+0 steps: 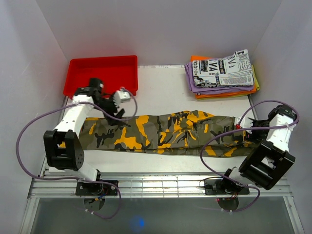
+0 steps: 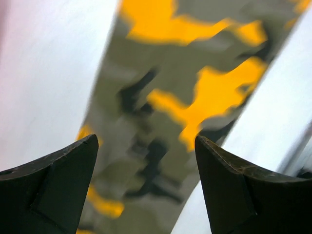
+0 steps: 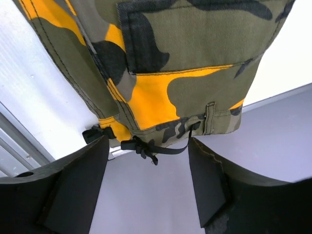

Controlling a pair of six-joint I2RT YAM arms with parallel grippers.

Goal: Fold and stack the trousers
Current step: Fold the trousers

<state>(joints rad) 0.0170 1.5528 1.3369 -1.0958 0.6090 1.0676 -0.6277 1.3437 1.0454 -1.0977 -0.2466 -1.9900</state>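
Trousers (image 1: 165, 132) of soft olive, black and yellow-orange camouflage cloth lie flat on the white table (image 1: 161, 92), their long axis running left to right in front of both arms. The black two-finger left gripper (image 1: 115, 117) is poised over the far edge near the leg end, its fingers apart with nothing between them. The right gripper (image 1: 242, 123), less widely spread and empty, faces the waistband (image 3: 195, 122) and its black drawstring (image 3: 146, 146) at the opposite end. Each arm is nearest its own end, so the coming fold likely means carrying one end along that axis to the other. Counted: one pair of trousers, two grippers, one red plastic tray (image 1: 105, 73) at far left, and one stack of folded garments (image 1: 223, 73) at far right, newspaper print on top.
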